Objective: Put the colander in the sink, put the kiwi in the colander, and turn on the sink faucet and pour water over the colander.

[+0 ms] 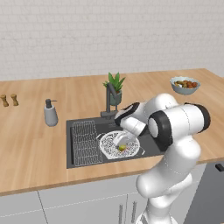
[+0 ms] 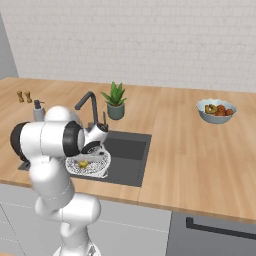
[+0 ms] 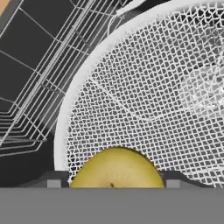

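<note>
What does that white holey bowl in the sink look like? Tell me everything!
The colander is a wide, round, white bowl of fine mesh with a thick smooth rim. It sits upright on the floor of the dark sink, right beside the wire rack. A small yellowish kiwi lies inside it, with the gripper just above.

Wood counter (image 1: 35, 144): soap disp. (image 1: 50, 113), plant (image 1: 115, 89), fruit bowl (image 1: 185, 85), shakers (image 1: 9, 100).

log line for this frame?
colander: in sink | kiwi: in colander, between gripper fingers | faucet: no water
</note>
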Motion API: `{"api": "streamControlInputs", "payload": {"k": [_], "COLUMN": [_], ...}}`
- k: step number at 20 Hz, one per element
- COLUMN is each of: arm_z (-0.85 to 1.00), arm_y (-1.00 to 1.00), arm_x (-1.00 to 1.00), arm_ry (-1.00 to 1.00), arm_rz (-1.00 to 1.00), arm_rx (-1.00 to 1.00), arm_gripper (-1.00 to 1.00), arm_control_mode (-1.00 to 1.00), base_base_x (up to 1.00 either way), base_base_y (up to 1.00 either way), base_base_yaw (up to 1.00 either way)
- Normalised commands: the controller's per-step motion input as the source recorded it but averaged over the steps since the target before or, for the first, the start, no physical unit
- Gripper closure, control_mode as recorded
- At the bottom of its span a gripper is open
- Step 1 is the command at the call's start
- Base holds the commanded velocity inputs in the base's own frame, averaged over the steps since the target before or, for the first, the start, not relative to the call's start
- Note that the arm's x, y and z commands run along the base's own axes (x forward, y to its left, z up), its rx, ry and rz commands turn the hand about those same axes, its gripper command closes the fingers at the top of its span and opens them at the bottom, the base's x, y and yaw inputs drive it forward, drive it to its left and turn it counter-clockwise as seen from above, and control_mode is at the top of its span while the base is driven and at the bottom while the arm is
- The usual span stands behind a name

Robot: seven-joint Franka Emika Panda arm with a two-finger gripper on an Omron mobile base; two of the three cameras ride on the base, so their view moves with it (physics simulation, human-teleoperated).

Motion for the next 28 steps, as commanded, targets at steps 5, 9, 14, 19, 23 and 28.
{"api": "streamControlInputs", "payload": {"k": [5, 9, 14, 19, 23, 28], "arm_z": [0.5, 0.88, 1.0, 0.98, 0.66, 0.11], "arm_y": [-0.18, -0.3, -0.69, -0.47, 0.0, 0.0], "arm_x": [-0.07, -0.2, -0.18, 0.02, 0.2, 0.36], "arm_ry": [-0.1, -0.08, -0.08, -0.04, -0.07, -0.06], "arm_rz": [-0.02, -0.02, -0.01, 0.0, 0.0, 0.0], "arm_rx": [-0.01, 0.0, 0.06, 0.22, 0.28, 0.2], "arm_gripper": [-1.0, -1.0, -1.0, -1.0, -1.0, -1.0], "arm_control_mode": [-1.0, -1.0, -1.0, -1.0, -1.0, -1.0], "base_base_x": [0.0, 0.0, 0.0, 0.0, 0.0, 0.0], "base_base_y": [0.0, 0.0, 0.0, 0.0, 0.0, 0.0], "base_base_yaw": [0.0, 0.0, 0.0, 0.0, 0.0, 0.0]}}
